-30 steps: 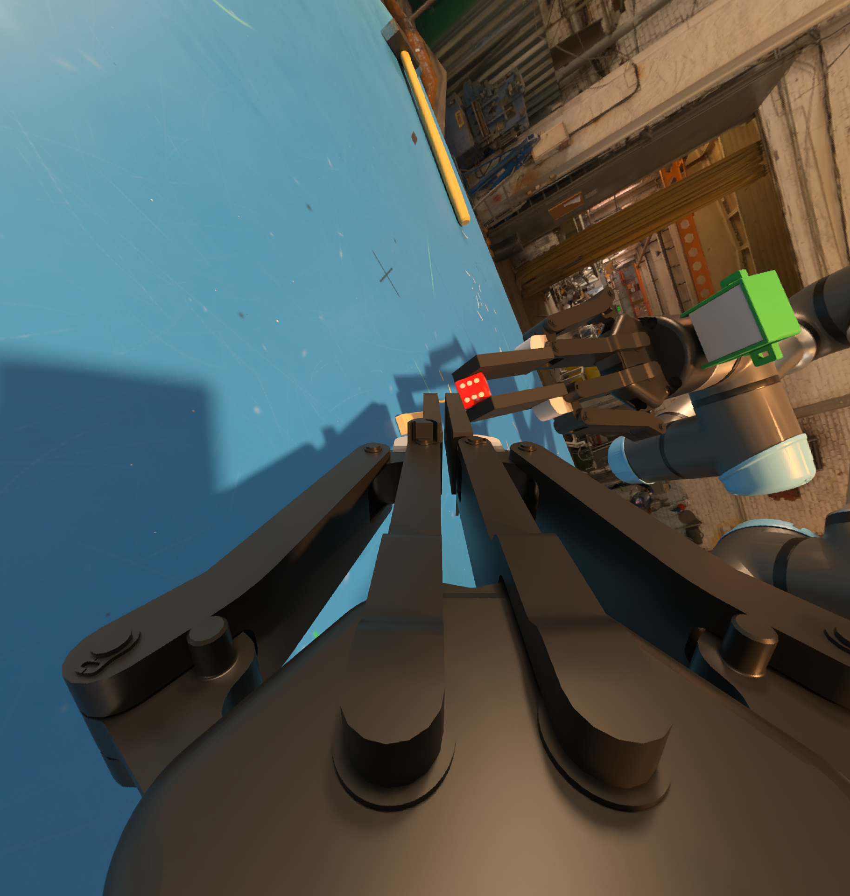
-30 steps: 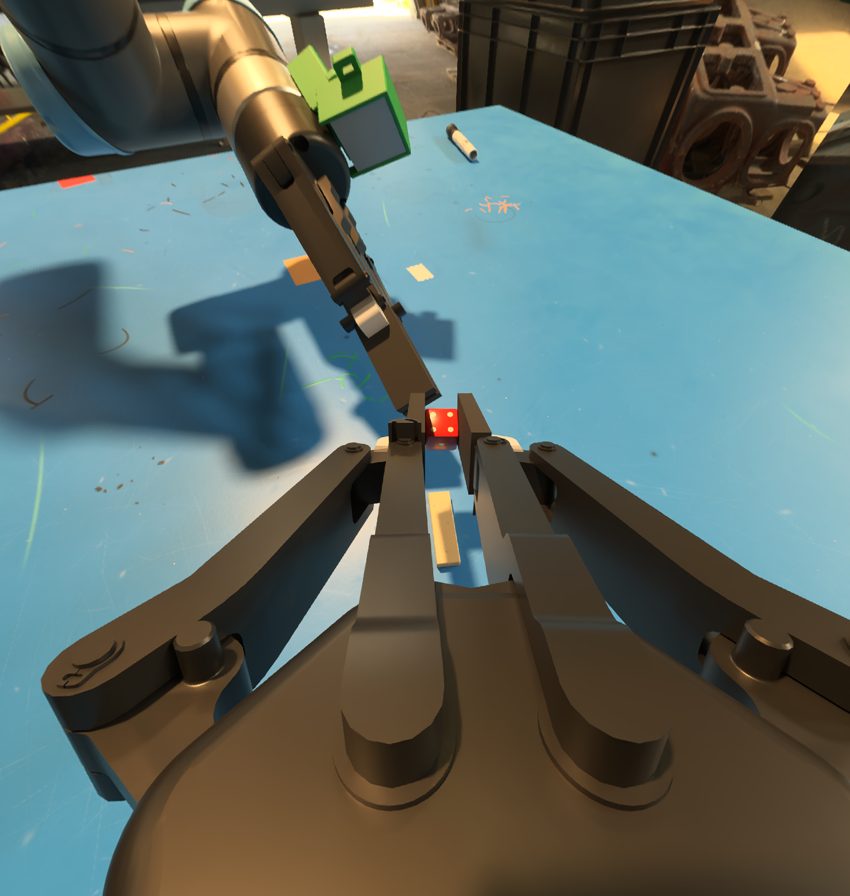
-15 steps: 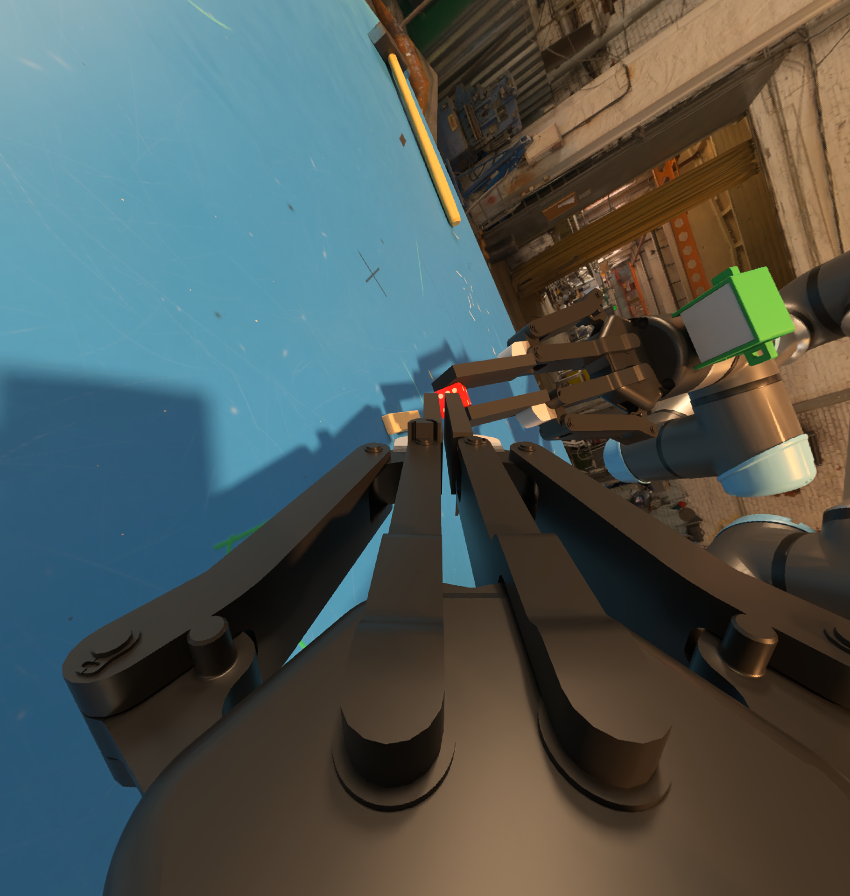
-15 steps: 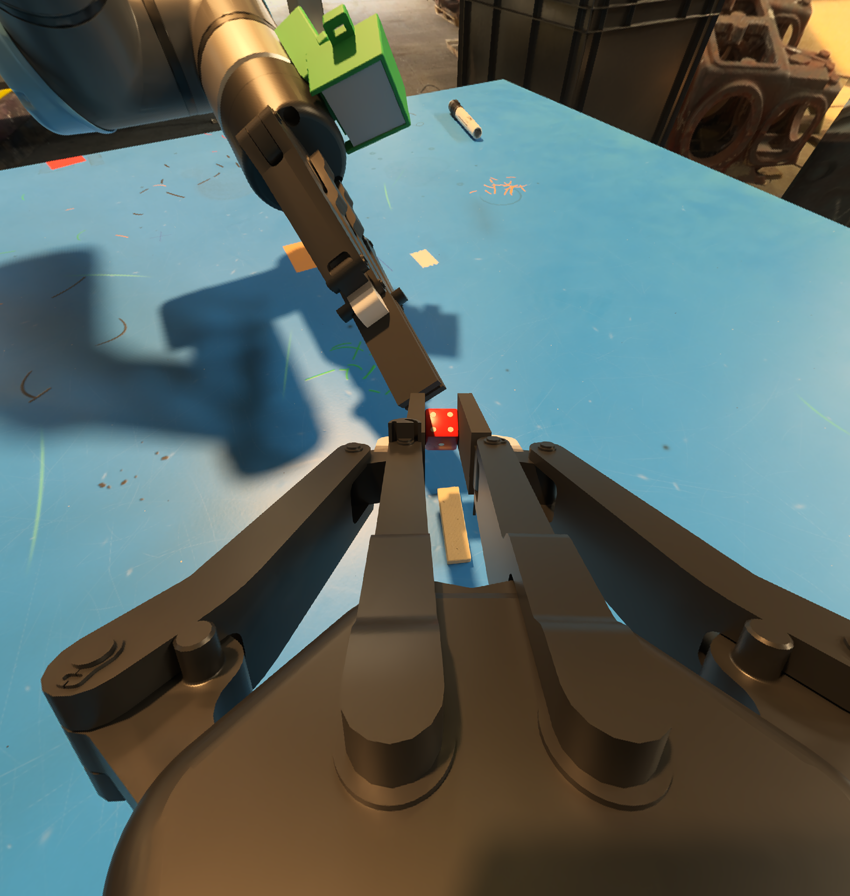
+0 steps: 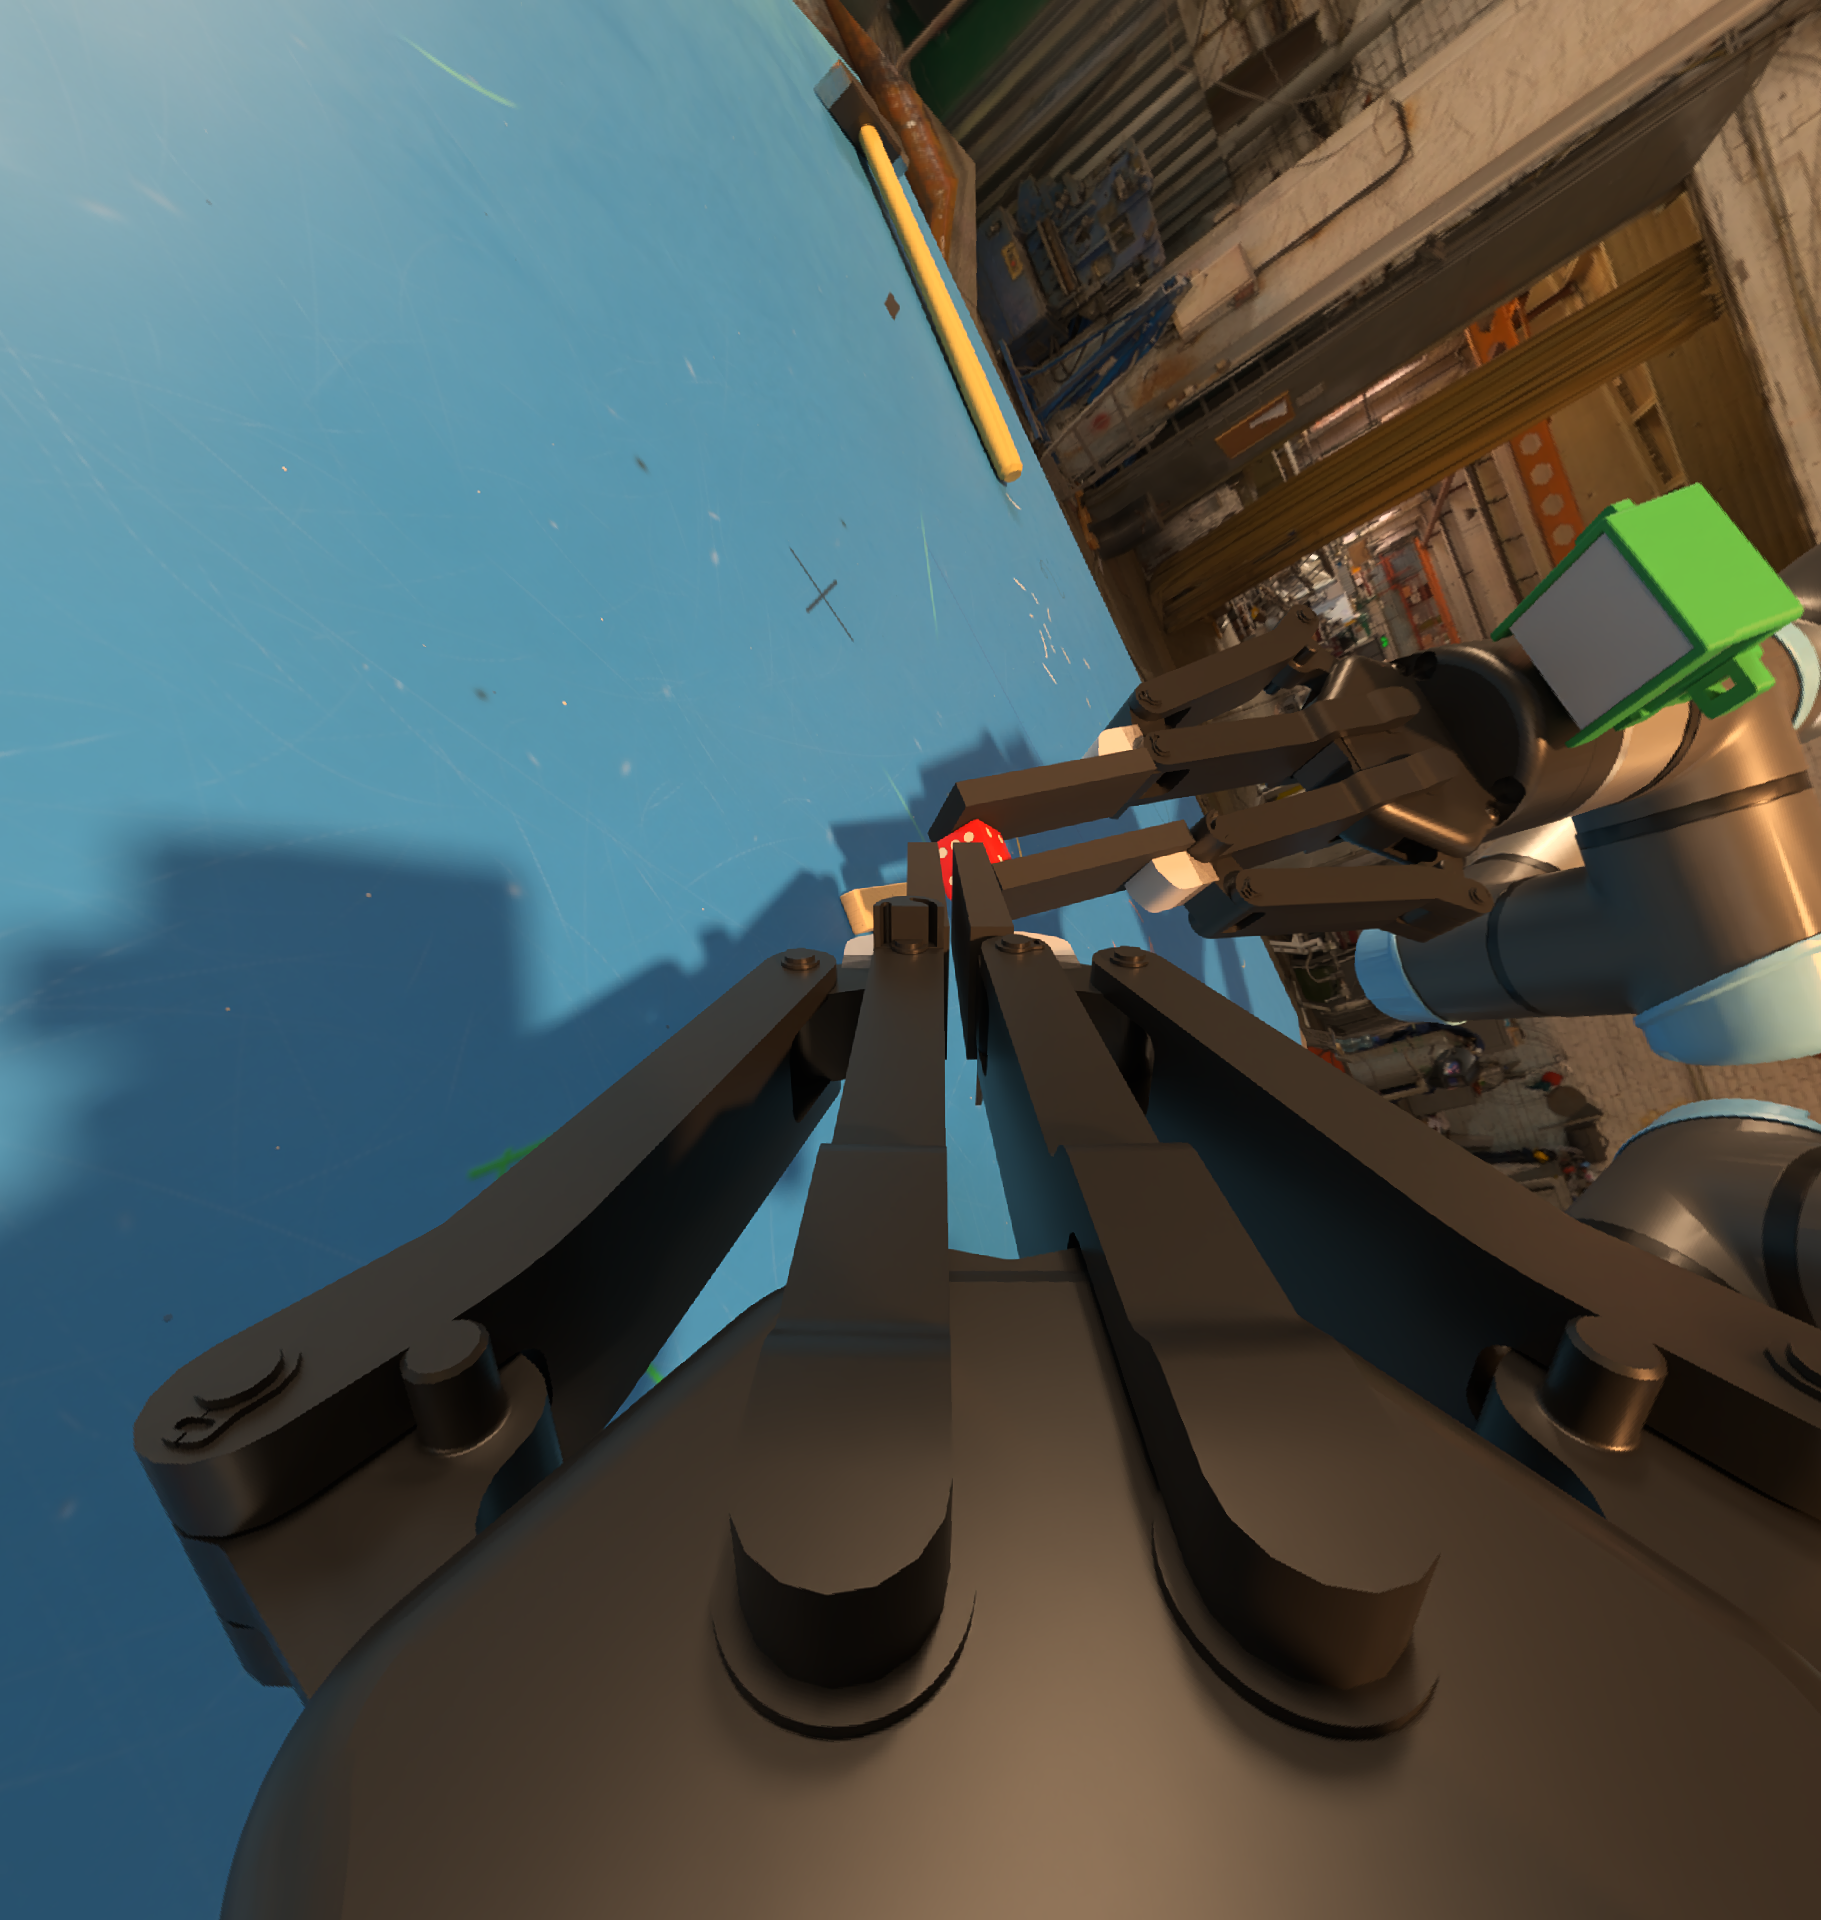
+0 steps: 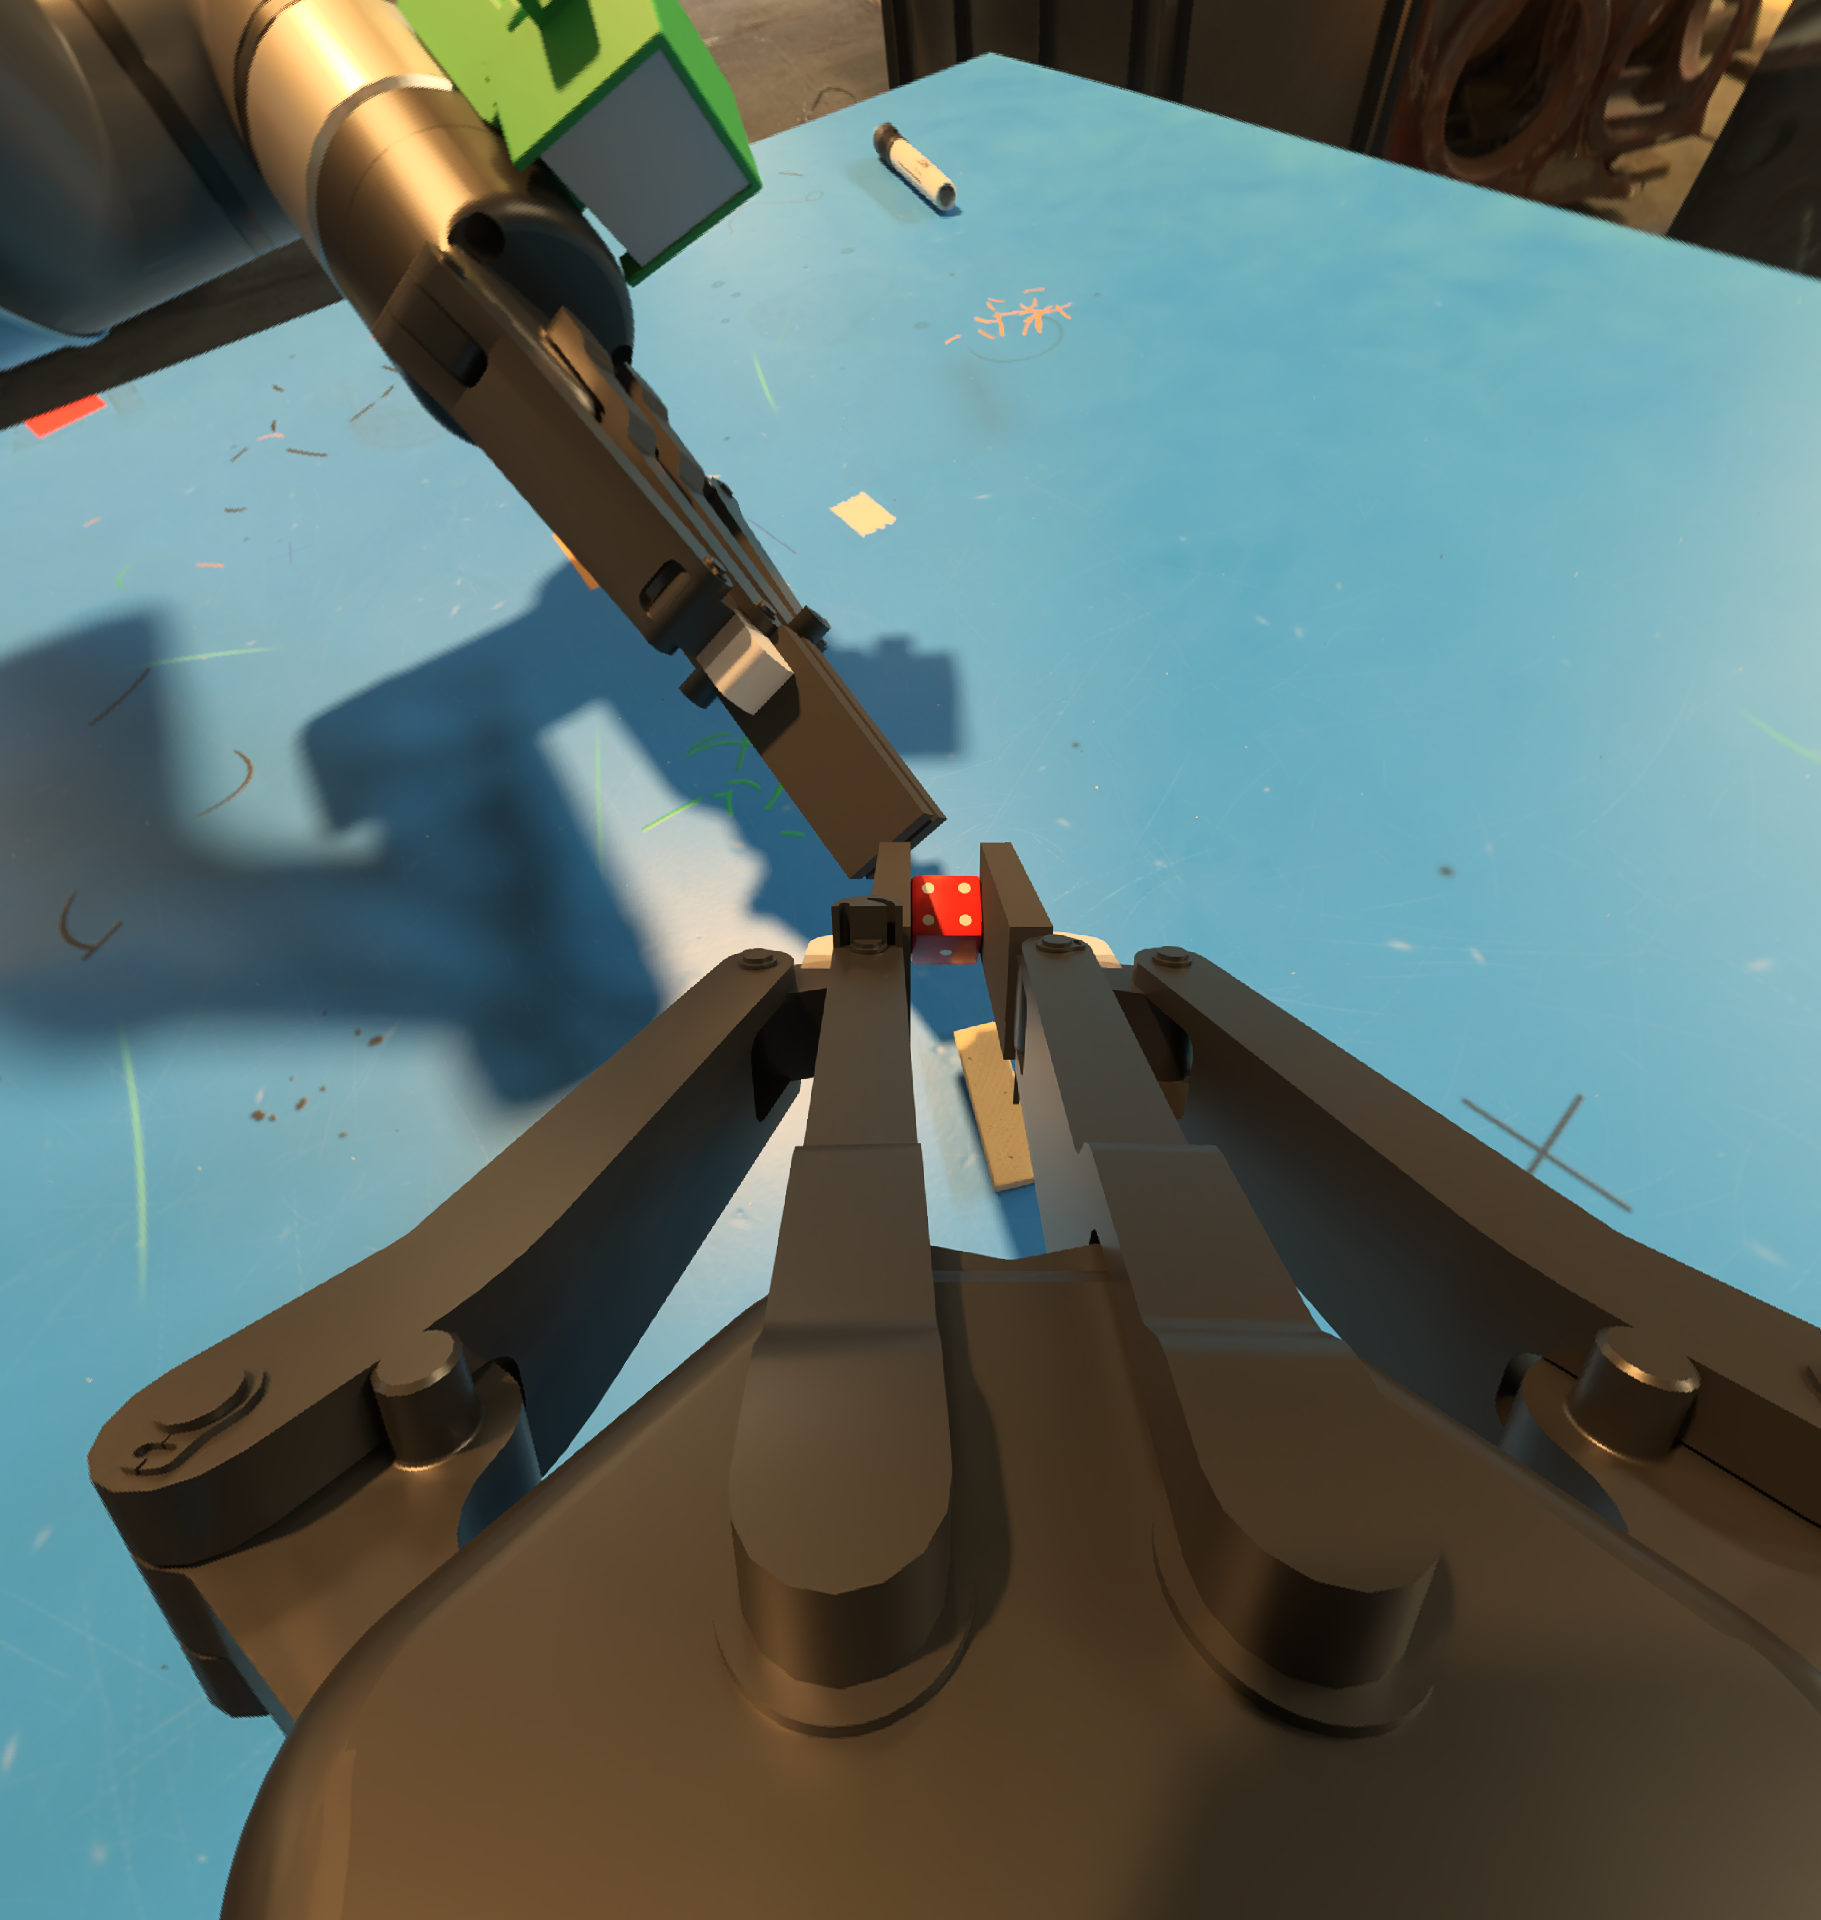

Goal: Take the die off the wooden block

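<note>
The red die (image 6: 945, 906) with white pips is clamped between the fingers of my right gripper (image 6: 945, 868), held above the blue table (image 6: 1405, 623). The flat wooden block (image 6: 994, 1107) lies on the table below and behind the die, apart from it. My left gripper (image 5: 937, 868) is shut and empty, its tips close to the die (image 5: 973, 840). It shows in the right wrist view (image 6: 890, 831) slanting down from the upper left. The block's end (image 5: 870, 902) peeks out left of the left fingertips. The right gripper (image 5: 963, 847) reaches in from the right.
A black marker (image 6: 916, 166) lies near the table's far edge. A yellow rod (image 5: 937, 301) lies along another edge. A pale tape patch (image 6: 862, 513) and a red one (image 6: 64, 414) are stuck on the table. Dark crates stand beyond the far edge.
The two grippers have come closer together; the die now sits partly behind my left fingertips. The right gripper still holds the die off the block. The left gripper stays shut.
</note>
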You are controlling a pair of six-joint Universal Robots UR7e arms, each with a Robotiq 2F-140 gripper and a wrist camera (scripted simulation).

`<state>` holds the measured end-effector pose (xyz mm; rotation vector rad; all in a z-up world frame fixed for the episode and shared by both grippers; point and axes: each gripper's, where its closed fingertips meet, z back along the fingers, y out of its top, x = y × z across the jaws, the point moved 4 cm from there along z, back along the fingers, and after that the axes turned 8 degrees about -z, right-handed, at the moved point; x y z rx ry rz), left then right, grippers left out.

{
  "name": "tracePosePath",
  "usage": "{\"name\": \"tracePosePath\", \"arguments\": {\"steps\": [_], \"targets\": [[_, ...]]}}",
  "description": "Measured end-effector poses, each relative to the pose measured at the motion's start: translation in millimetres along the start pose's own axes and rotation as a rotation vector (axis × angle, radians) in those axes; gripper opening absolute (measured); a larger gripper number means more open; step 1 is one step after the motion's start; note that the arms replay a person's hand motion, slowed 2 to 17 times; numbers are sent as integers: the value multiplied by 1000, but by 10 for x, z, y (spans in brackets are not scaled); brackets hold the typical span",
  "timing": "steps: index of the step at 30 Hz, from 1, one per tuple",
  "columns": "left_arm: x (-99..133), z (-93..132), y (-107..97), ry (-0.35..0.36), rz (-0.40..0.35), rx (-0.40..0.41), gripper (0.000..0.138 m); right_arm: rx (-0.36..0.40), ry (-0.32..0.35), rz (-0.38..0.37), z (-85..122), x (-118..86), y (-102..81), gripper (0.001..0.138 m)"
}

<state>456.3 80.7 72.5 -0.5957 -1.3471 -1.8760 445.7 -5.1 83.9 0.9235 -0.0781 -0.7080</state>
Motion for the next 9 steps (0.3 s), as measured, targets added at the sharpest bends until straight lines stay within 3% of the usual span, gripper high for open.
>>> {"name": "tracePosePath", "arguments": {"steps": [9], "targets": [[-10, -11, -15, 26, -32, -15, 4, -35, 33, -130, -26, 13, -24, 18]]}}
